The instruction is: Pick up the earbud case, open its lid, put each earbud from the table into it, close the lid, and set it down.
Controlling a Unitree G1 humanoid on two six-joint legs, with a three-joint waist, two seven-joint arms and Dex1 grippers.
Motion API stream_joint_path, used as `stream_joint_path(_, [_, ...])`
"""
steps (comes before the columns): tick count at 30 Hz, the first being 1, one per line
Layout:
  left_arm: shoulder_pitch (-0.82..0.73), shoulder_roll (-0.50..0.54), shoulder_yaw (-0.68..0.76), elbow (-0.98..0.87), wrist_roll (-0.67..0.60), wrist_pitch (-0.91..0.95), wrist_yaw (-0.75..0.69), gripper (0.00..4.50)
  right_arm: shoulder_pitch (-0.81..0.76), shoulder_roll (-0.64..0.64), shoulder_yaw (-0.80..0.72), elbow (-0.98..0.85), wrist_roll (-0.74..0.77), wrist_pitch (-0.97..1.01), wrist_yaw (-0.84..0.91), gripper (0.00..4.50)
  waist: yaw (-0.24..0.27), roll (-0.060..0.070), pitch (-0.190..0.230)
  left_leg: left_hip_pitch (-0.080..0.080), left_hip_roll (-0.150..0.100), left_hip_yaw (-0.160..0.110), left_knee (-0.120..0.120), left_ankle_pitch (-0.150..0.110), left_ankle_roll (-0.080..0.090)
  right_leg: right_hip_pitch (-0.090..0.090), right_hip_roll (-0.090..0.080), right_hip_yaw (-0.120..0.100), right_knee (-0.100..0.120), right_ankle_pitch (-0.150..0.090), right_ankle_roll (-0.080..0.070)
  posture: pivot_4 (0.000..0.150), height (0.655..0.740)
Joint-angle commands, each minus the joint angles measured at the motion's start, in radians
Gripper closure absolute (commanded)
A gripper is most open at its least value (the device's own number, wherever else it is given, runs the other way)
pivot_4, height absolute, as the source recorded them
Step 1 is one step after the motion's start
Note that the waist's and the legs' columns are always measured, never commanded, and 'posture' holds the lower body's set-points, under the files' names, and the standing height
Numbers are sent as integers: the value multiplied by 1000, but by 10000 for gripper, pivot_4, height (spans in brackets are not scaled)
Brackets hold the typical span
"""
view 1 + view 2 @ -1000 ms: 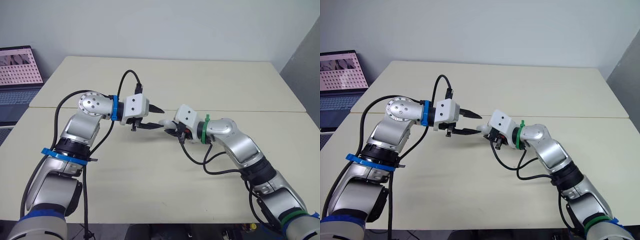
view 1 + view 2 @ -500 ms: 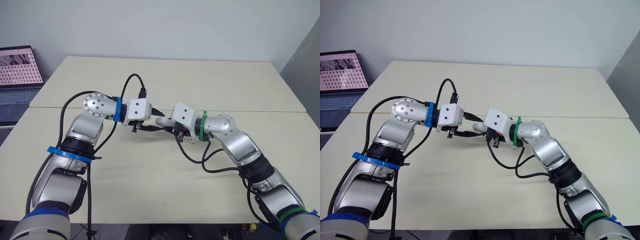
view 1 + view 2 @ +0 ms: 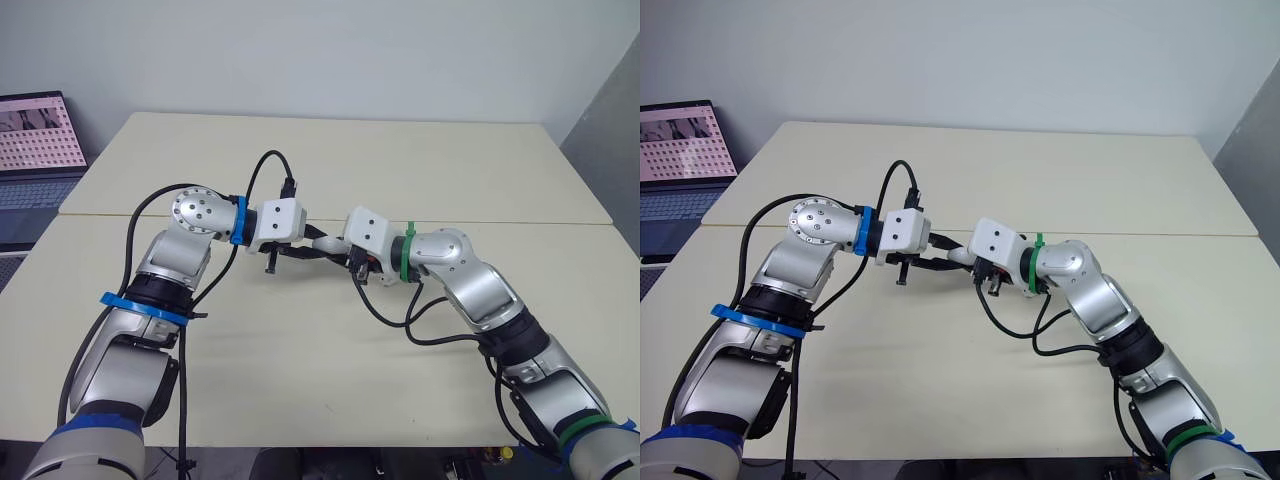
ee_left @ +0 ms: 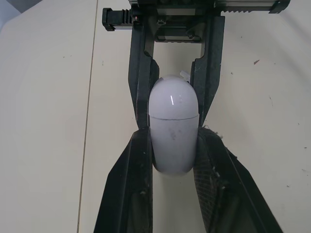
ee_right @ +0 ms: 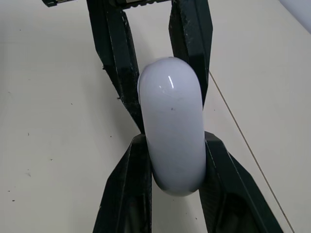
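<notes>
The white earbud case (image 3: pixel 329 243) hangs above the middle of the table with its lid closed. Both grippers meet on it. My left gripper (image 3: pixel 320 246) reaches in from the left, and in the left wrist view its fingers (image 4: pixel 138 160) press both sides of the case (image 4: pixel 172 138). My right gripper (image 3: pixel 338 249) comes from the right. In the right wrist view the case (image 5: pixel 171 126) sits clamped between its fingers (image 5: pixel 218 165), with the left gripper's fingers flanking the far end. A seam marks the lid (image 4: pixel 173 99).
The cream table (image 3: pixel 300 350) has a seam (image 3: pixel 520 222) running across it. A laptop (image 3: pixel 38 140) stands off the table's far left. Black cables (image 3: pixel 395 315) loop from both wrists over the table.
My left gripper, open and at the case's end a second ago, has moved slightly right and shut on it. The right gripper kept holding the case and shifted slightly left.
</notes>
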Motion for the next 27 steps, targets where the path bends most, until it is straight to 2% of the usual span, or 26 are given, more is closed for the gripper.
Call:
stream_joint_path(1, [-28,-17,37,-15,-20,23,25,37441,-11,12,-41,-19,9,-35,-8,27233,0,0,0,0,0,0,0,0,0,0,0,0,0,0,0,1500,7400])
stream_joint_path(6, [10,-28,148,-46,-175,341,63,37441,81,-78,-183,-63,85,-50,13,9765,1,0,0,0,0,-1,0,0,0,0,0,0,0,0,0,1500,7400])
stream_joint_path(9, [54,-22,222,-116,-290,555,89,37441,145,-74,-313,-132,201,26,-9,160,1,0,0,-1,-1,-1,0,0,0,0,-1,0,0,0,0,1500,7400])
stream_joint_path(16, [185,-35,300,-363,-434,815,204,37441,201,-15,-395,-307,379,183,-51,160,-7,0,0,1,0,-2,0,0,0,0,0,-1,5,-1,1,1500,7400])
stream_joint_path(21, [231,-50,294,-468,-478,883,254,37441,164,3,-368,-284,390,206,-86,160,-3,0,0,6,-1,-1,2,1,0,2,0,1,9,-3,3,1500,7400])
stream_joint_path(27, [254,-48,286,-511,-493,898,270,37441,108,12,-351,-211,373,190,-101,160,-2,0,0,8,-1,1,1,2,2,2,0,2,11,-3,3,1500,7400])
